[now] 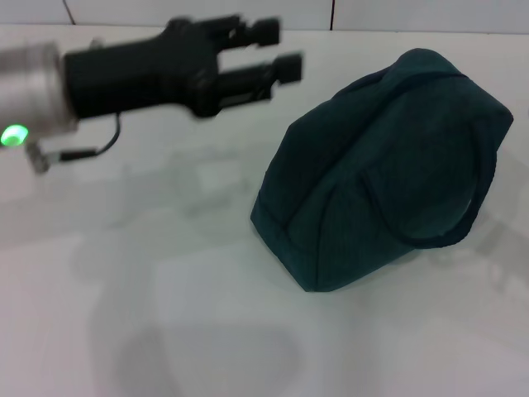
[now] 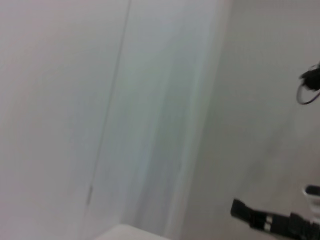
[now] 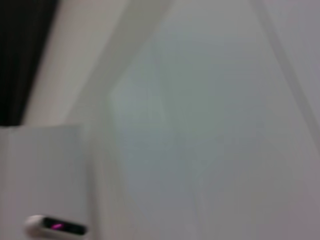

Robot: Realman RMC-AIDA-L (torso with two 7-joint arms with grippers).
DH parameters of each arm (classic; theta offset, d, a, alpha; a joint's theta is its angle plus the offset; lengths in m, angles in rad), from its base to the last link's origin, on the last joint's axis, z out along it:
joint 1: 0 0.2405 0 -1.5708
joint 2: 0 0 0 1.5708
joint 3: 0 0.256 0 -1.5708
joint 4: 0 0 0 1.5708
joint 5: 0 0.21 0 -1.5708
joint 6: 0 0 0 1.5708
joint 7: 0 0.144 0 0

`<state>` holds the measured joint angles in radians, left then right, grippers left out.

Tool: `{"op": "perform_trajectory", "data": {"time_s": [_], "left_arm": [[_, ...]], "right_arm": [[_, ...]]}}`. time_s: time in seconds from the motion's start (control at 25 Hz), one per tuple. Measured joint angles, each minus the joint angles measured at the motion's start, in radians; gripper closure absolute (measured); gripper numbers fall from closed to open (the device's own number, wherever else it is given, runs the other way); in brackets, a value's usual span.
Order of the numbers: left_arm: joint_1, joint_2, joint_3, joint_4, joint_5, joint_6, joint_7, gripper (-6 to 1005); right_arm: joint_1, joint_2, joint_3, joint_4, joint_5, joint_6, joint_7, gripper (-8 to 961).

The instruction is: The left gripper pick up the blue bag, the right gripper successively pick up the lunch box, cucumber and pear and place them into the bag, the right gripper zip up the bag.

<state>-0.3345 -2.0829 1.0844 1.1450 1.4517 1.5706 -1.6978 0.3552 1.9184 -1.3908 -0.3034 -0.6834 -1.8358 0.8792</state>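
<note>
On the white worktop (image 1: 124, 314) the bag (image 1: 380, 174) lies closed, right of the left end effector (image 1: 277, 54), which hovers open and apart, apparently approaching; next it needs a handle grasp.

- Pale wall panel (image 2: 65, 110) fills most of the left wrist view; plain, off-white, unmarked.
- Thin dark seam (image 2: 112, 100) runs down the panel, slightly slanted.
- Beside the seam, a lighter, faintly bluish vertical band (image 2: 165, 115), then a greyer stretch of wall (image 2: 260, 125) past it.
- Black looped cable (image 2: 309, 87) at the far edge of the grey stretch, well away from the seam.
- Black bar-shaped part with pale bands (image 2: 272, 221) low on the grey stretch; cannot tell what it belongs to.
- Pale flat corner (image 2: 127, 233) just below the bluish band.
</note>
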Motion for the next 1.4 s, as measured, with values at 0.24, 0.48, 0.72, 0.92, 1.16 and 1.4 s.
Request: {"op": "perform_trajectory", "data": {"time_s": [0.24,0.48,0.72,0.92,1.16,1.4], "left_arm": [[0.041,0.005,-0.089,-0.282,0.029,0.172,0.298,356],[0.078,-0.002,-0.089,-0.433,0.149,0.153,0.481,268],[0.08,-0.002,-0.088,-0.563,0.211,0.121,0.635,276],[0.095,-0.003,-0.087,-0.629,0.216,0.093,0.777,287],[0.097,-0.001,-0.085,-0.674,0.218,0.035,0.832,287],[0.094,-0.003,-0.079,-0.684,0.218,0.014,0.836,287]], "right_arm": [[-0.035,-0.014,0.001,-0.002,-0.193,-0.039,-0.046,109],[-0.086,0.008,0.001,0.006,-0.333,0.026,-0.144,71],[-0.117,0.027,0.001,0.018,-0.441,0.183,-0.169,70],[-0.125,0.036,0.001,0.051,-0.447,0.26,-0.234,71],[-0.127,0.044,0.019,0.059,-0.442,0.302,-0.241,74],[-0.129,0.047,0.04,0.058,-0.44,0.302,-0.241,77]]}}
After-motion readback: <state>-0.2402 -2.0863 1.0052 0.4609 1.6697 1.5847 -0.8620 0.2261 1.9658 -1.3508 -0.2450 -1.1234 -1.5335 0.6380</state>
